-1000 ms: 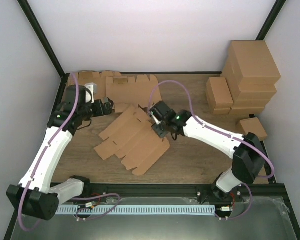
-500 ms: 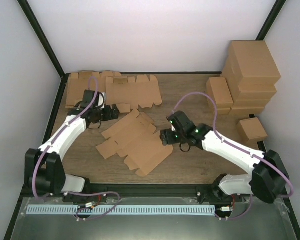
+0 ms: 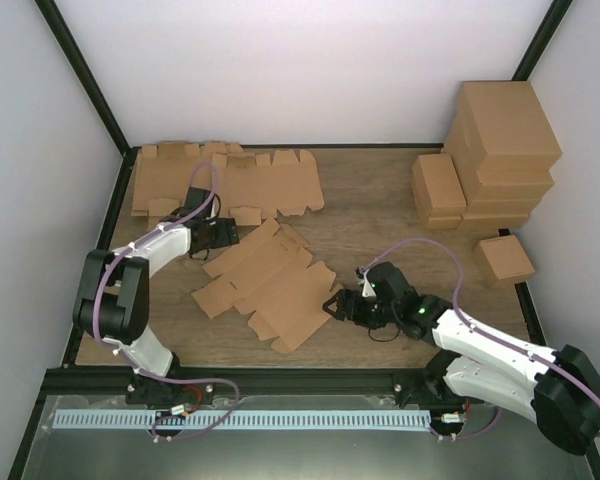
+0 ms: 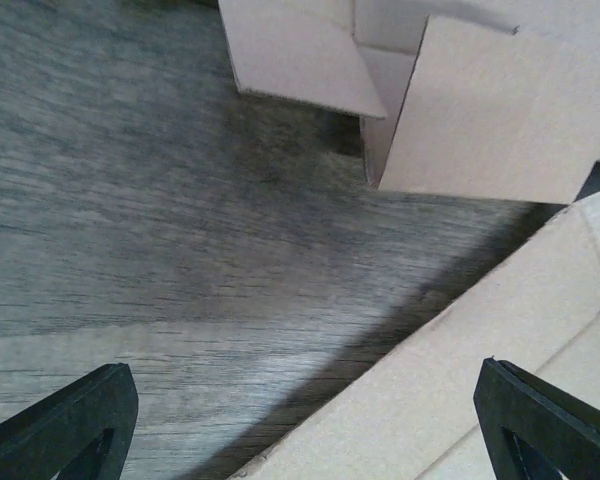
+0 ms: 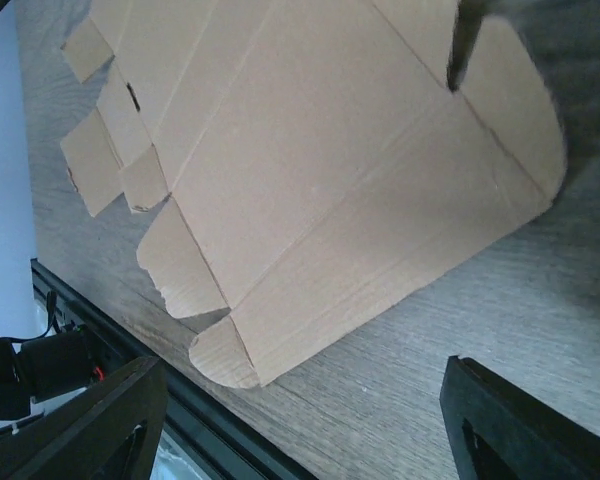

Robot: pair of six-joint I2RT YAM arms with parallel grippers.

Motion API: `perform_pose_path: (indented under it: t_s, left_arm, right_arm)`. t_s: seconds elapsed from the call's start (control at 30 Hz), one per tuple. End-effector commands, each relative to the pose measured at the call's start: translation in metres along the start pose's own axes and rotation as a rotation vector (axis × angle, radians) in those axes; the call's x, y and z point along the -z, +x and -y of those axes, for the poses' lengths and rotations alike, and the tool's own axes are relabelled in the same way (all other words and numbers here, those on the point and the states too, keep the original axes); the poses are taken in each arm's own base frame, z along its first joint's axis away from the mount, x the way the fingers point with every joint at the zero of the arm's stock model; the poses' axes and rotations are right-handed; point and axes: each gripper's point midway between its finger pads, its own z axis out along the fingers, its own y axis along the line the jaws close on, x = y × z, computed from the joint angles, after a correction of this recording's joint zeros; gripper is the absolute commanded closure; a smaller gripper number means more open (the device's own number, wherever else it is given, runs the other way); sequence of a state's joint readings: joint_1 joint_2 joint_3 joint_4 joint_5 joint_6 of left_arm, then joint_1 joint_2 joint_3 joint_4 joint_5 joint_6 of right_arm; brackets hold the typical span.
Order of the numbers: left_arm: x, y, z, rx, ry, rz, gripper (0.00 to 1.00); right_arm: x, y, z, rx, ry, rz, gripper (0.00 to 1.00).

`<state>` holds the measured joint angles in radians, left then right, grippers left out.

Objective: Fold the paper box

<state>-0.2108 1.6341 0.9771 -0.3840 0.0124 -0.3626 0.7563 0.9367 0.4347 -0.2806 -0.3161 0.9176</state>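
The paper box [image 3: 265, 285] lies flat and unfolded on the wooden table, a brown die-cut piece with tabbed flaps and crease lines. My left gripper [image 3: 227, 232] is open and empty at the piece's far-left edge. In the left wrist view [image 4: 310, 440] that edge [image 4: 460, 400] runs under the right finger [image 4: 545, 430]. My right gripper [image 3: 338, 305] is open and empty, low beside the piece's near-right edge. In the right wrist view [image 5: 310, 430] the flat piece [image 5: 330, 180] fills the upper part, its rounded tabs just ahead of the fingers [image 5: 90, 420].
Several more flat cardboard blanks [image 3: 230, 180] lie at the back left and show in the left wrist view [image 4: 480, 110]. Folded brown boxes [image 3: 500, 150] are stacked at the back right, with one small box [image 3: 505, 258] in front. A black rail [image 3: 300, 375] bounds the near edge.
My right gripper moved from the piece's far-right side toward me to its near-right edge. My left arm came down, its gripper lowering to the piece's far-left edge.
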Motion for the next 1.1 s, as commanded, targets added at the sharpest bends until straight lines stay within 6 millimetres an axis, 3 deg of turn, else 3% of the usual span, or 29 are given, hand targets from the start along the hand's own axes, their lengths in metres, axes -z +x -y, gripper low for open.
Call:
perform_pose_path:
  t_s: [0.0, 0.2, 0.37, 0.7, 0.93, 1.07]
  left_arm:
    - [-0.015, 0.004, -0.006, 0.005, -0.007, -0.005, 0.05]
    - [-0.031, 0.023, -0.013, -0.001, -0.008, -0.071, 0.05]
    - [-0.037, 0.04, -0.005, 0.022, 0.055, -0.127, 0.05]
    - [-0.025, 0.08, 0.01, 0.061, 0.165, -0.212, 0.07]
    - [-0.01, 0.115, 0.025, 0.081, 0.219, -0.282, 0.09]
    - [0.0, 0.141, 0.029, 0.071, 0.214, -0.315, 0.09]
  right_arm:
    - [-0.009, 0.007, -0.013, -0.07, -0.103, -0.039, 0.23]
    - [-0.022, 0.02, -0.001, -0.162, -0.141, -0.07, 0.22]
    - [-0.03, 0.015, 0.0, -0.172, -0.139, -0.064, 0.23]
    - [-0.057, 0.005, 0.004, -0.217, -0.091, -0.114, 0.24]
    - [-0.063, -0.025, 0.02, -0.239, -0.068, -0.072, 0.24]
    - [-0.061, -0.049, 0.039, -0.241, -0.014, -0.024, 0.22]
